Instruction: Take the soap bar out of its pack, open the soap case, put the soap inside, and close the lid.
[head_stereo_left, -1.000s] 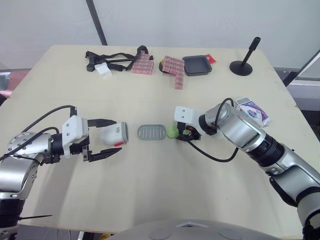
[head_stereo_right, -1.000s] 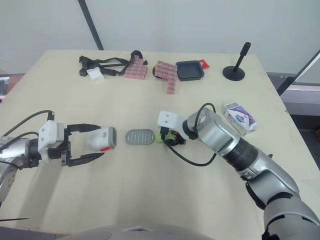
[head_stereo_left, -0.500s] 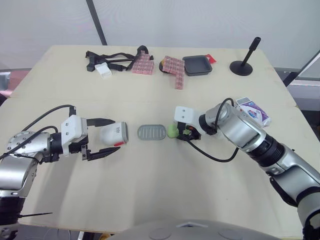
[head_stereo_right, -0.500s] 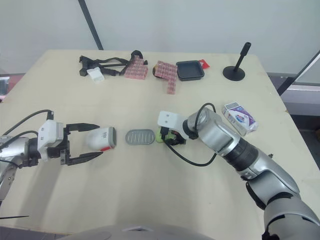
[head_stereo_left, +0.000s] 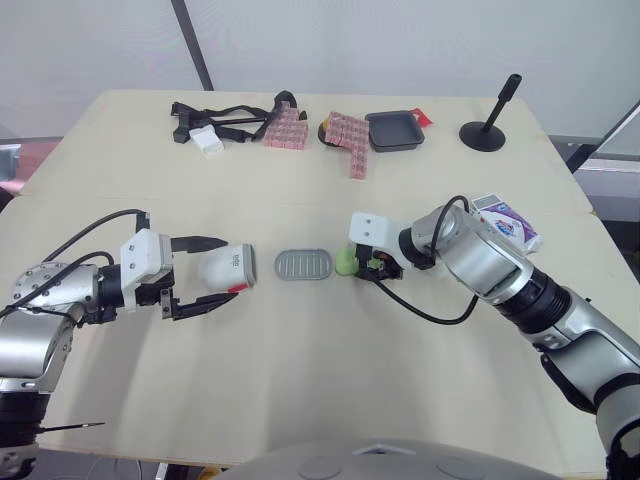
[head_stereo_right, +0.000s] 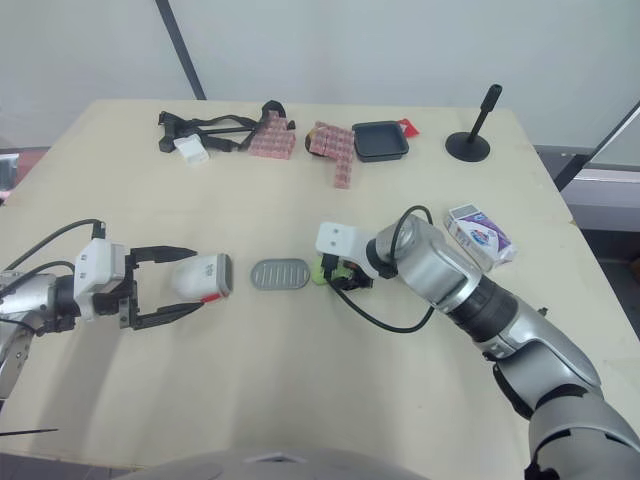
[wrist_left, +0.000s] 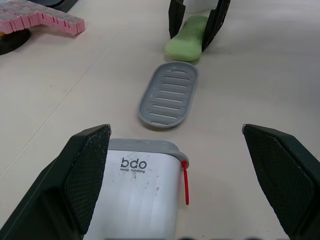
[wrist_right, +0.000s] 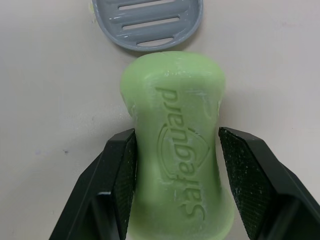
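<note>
Since a second ago the left gripper (head_stereo_left: 234, 267) has drawn back slightly toward the robot's left, while the things on the pale wooden bench (head_stereo_left: 320, 380) lie where they were. Its two black fingers stand wide apart, holding nothing. Between them lies the white plastic soap case (wrist_left: 145, 200), on its side, with a grey rim, "bdo" lettering and a thin red strip along one edge. In the left wrist view the case sits close against one finger, with a clear gap to the other.

Just beyond the open end of the case, toward the middle of the bench, lies a grey oval slotted tray (head_stereo_left: 303, 265), flat and on its own. The green soap bar (head_stereo_left: 344, 262), embossed "Safeguard", lies just beside the tray's far end, low on the bench. The right gripper (wrist_right: 177, 135) is clamped on the green soap bar, one black finger pressed to each long side, as it was a second ago.

Behind the right arm, near the bench's right edge, sits the white and purple soap pack (head_stereo_left: 505, 220), well apart from the soap. Along the far edge are black straps (head_stereo_left: 225, 118), pink block pieces (head_stereo_left: 350, 135), a black square dish (head_stereo_left: 394, 130) and a black upright stand (head_stereo_left: 490, 125).
</note>
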